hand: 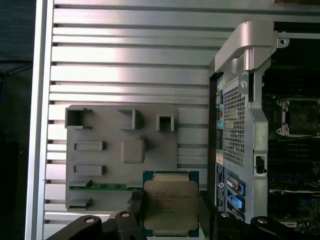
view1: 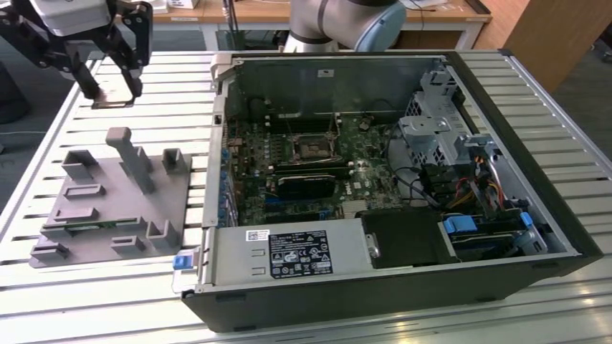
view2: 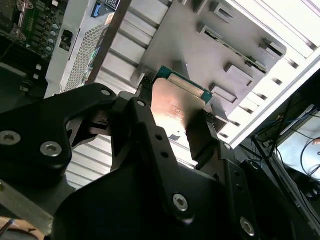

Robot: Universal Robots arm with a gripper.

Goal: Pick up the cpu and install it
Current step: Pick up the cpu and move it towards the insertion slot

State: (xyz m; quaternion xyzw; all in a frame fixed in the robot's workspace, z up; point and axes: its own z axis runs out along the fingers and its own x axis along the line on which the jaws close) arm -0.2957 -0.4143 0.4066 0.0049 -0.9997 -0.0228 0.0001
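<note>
The cpu (hand: 170, 202) is a flat square chip with a silvery top and a green rim, and my gripper (view1: 112, 94) is shut on it, one finger (hand: 134, 206) on each side. In the exterior view the gripper hangs high over the slatted table, at that view's far left, behind the grey fixture plate (view1: 105, 197). The chip (view1: 113, 104) shows its broad face there as a shiny, pale square. In the second wrist view the cpu (view2: 177, 102) sits between the black fingers (view2: 202, 137). The black socket (view1: 311, 147) lies on the motherboard inside the open case.
The open computer case (view1: 535, 215) lies on its side at the exterior view's right. The grey fixture plate (hand: 122, 152) has raised posts and slots, and a green memory stick (hand: 102, 187) rests in one slot. Bare slatted table (hand: 130, 55) lies beyond the plate.
</note>
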